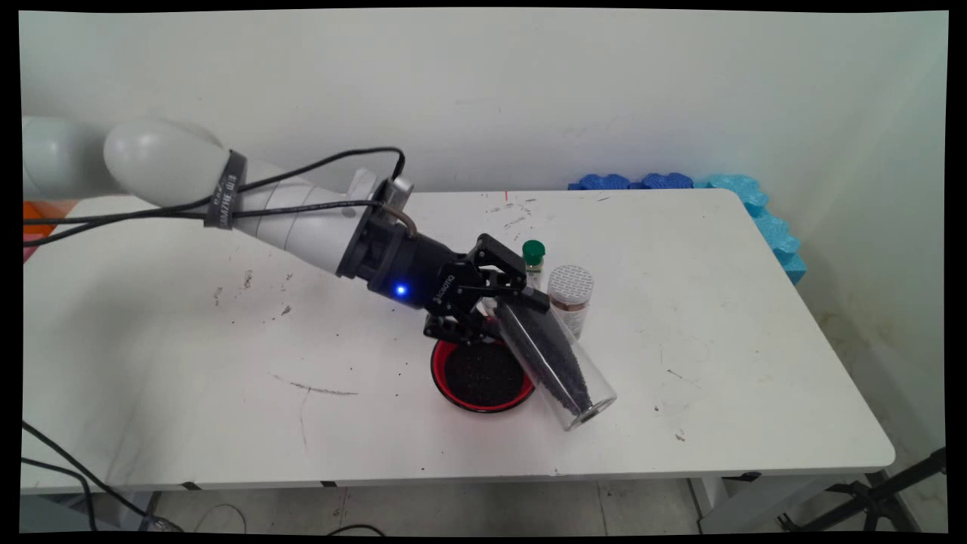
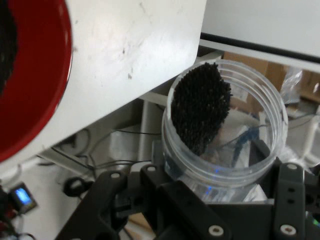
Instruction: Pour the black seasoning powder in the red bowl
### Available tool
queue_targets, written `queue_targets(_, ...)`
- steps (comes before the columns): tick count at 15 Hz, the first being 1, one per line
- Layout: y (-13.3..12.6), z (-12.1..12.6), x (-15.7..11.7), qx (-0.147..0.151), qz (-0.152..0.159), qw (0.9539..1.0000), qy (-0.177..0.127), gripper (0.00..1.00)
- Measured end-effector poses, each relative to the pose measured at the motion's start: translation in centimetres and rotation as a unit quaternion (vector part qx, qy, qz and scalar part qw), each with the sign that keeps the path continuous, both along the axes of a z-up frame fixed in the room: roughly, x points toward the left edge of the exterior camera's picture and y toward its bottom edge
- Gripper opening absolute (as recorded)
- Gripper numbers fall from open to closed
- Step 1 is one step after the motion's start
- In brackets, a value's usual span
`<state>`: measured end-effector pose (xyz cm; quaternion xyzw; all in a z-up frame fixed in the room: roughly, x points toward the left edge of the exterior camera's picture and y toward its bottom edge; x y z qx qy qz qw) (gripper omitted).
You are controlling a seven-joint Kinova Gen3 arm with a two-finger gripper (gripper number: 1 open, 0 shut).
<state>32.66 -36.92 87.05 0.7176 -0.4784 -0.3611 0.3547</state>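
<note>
Clear plastic forms the jar (image 1: 555, 361) clamped between the two fingers of the black gripper (image 1: 495, 306), which close on the jar's mouth end. The jar is tilted, its closed base pointing down and away from the arm, and it holds a load of small black grains (image 1: 555, 355) lying along its lower side. In the hand view the jar (image 2: 225, 130) fills the middle of the frame, with the grains (image 2: 200, 107) heaped against one wall and reaching close to the rim.

Just beside the jar, below its gripped end, a red bowl (image 1: 481, 375) sits on the white table (image 1: 227, 363), with a layer of the same black grains inside it. The jar's base reaches past the bowl's rim, on the side away from the arm. The hand view shows part of the bowl (image 2: 35, 85) at its left edge.

Behind the jar stand two small containers: a bottle with a green cap (image 1: 533, 257) and, just beside it, a shaker with a perforated lid (image 1: 570, 296). Blue foam pieces (image 1: 744, 198) line the table's far corner, well apart from the jar.
</note>
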Motion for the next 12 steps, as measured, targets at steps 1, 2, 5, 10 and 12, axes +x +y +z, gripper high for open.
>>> queue_targets(1,-0.1,0.4,0.0,-0.024,-0.013,0.9996,-0.008,0.00)
queue_targets(2,-0.3,0.8,0.0,-0.045,-0.024,0.9986,-0.015,0.00)
queue_targets(5,-0.7,1.9,-0.1,-0.098,-0.050,0.9933,-0.035,0.00)
queue_targets(10,-1.9,4.3,-0.2,-0.199,-0.097,0.9722,-0.076,0.00)
queue_targets(12,-2.5,5.4,-0.2,-0.242,-0.115,0.9589,-0.092,0.00)
